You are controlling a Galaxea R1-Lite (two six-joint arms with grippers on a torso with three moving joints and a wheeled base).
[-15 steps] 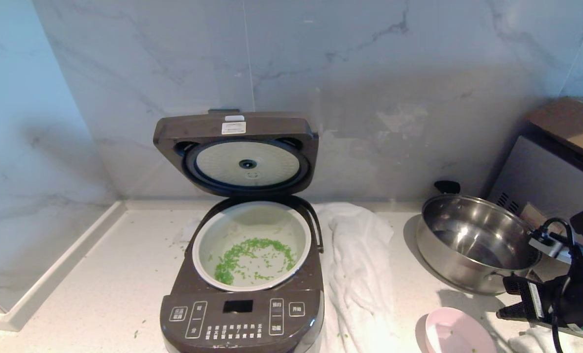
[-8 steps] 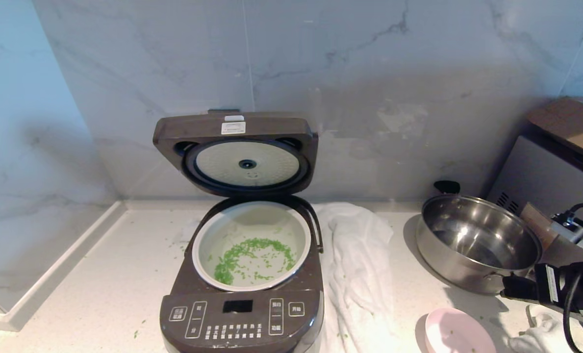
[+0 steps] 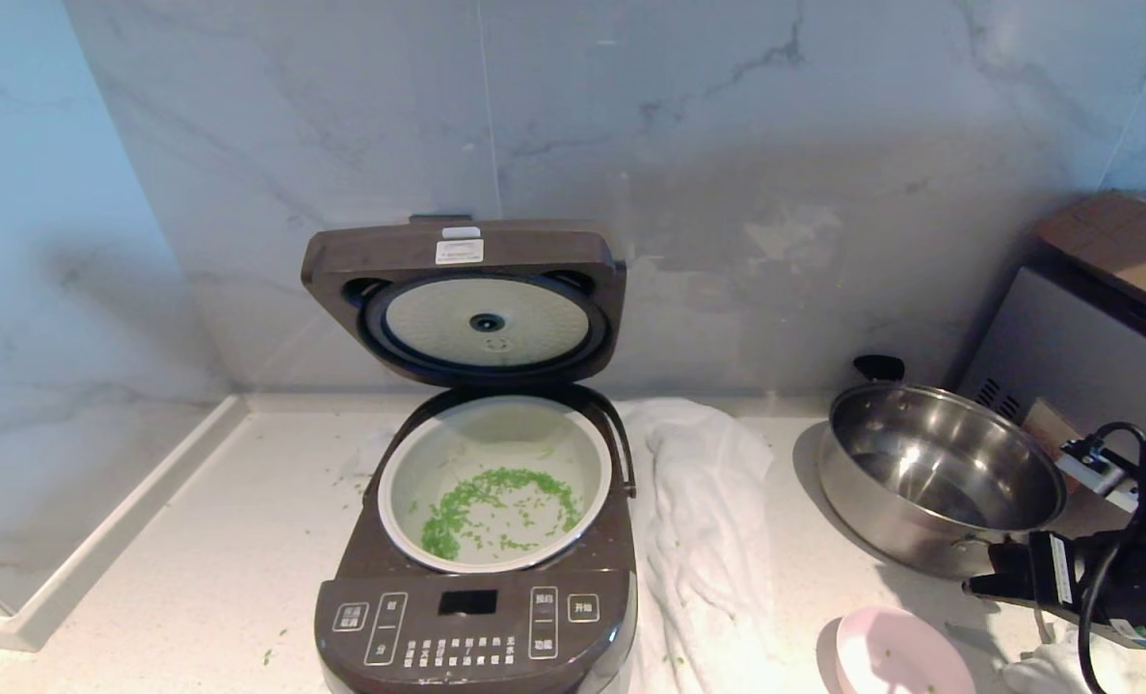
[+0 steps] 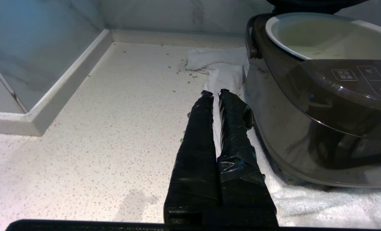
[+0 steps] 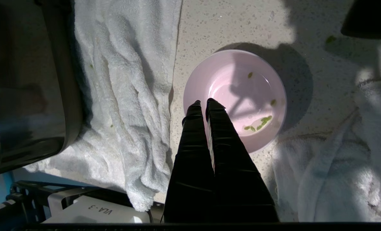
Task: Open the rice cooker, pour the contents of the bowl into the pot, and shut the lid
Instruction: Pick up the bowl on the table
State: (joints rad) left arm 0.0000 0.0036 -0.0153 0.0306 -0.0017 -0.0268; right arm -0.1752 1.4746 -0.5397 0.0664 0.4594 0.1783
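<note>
Speckled pale surface [image 3: 197,540] is seen beneath both arms. Just below the right hand [image 5: 205,103], now closed on nothing and drawn back toward the steel pan [image 3: 939,477], the pink bowl [image 5: 235,99] is set down, nearly emptied. Farther off, green bits [image 3: 495,511] lie in the pot [image 3: 495,414]; the lid [image 3: 466,299] remains to be shut. The left hand [image 4: 215,93] is parked closed beside the rice cooker [image 4: 305,122].

pink bowl [image 5: 235,93], green bits [image 5: 259,123], white towel [image 5: 126,80]
</note>
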